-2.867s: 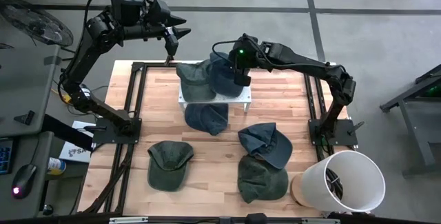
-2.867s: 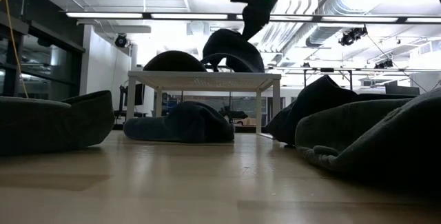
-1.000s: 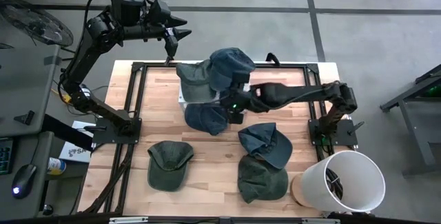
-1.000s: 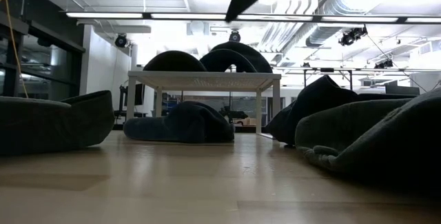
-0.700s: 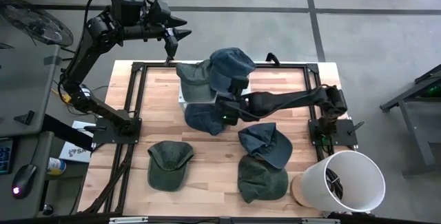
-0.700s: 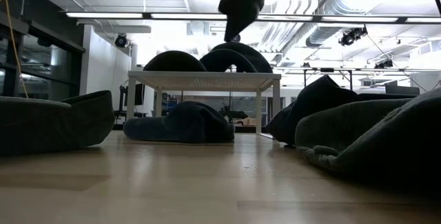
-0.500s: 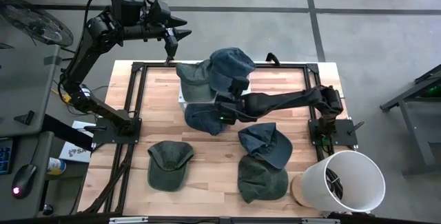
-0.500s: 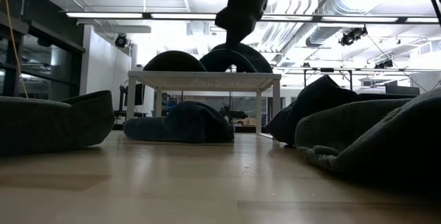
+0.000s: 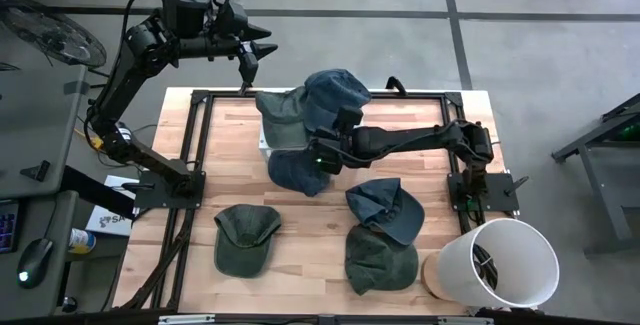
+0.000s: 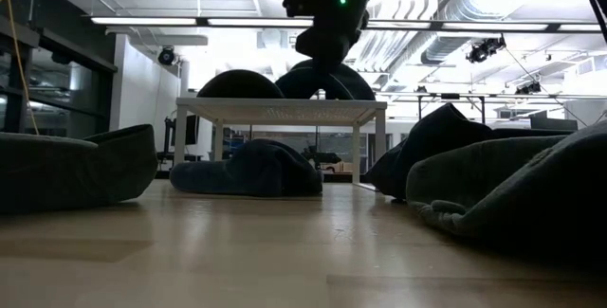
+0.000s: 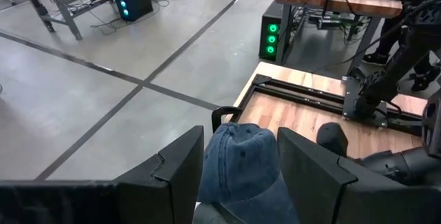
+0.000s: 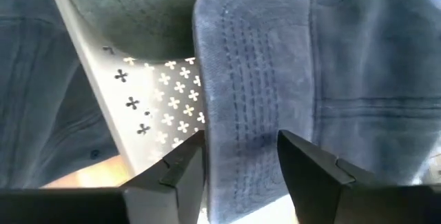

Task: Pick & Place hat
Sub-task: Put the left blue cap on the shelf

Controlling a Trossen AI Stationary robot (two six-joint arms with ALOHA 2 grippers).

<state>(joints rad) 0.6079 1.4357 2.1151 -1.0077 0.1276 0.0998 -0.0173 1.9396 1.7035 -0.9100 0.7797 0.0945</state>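
Since the earlier frame the right arm has drawn back from the raised stand and swung toward the table's middle; the blue denim cap (image 9: 338, 93) it carried now rests on the small white perforated stand (image 9: 266, 141), released. The right gripper (image 9: 322, 156) now hangs over the near edge of that stand, above the dark blue cap (image 9: 298, 170) lying on the wooden table (image 9: 200, 205) just in front of it. Its fingers (image 12: 180, 167) stand apart, holding nothing, with the denim cap's brim showing between them in the right wrist view.

An olive green cap (image 9: 282, 117) shares the stand, touching the denim cap on its left. The stand's top is partly taken by the two caps.

The left gripper (image 9: 250, 58) waits beyond the far left corner of the table, off its edge, fingers (image 11: 185, 169) parted and empty.

On the table's near half: an olive cap (image 9: 245, 238) at left, a blue cap (image 9: 384, 207) at right overlapping another olive cap (image 9: 379, 260) nearer still. A white cylindrical bin (image 9: 497, 265) stands at the near right corner. Bare wood remains between the left olive cap and the right pair, and along the far right side.
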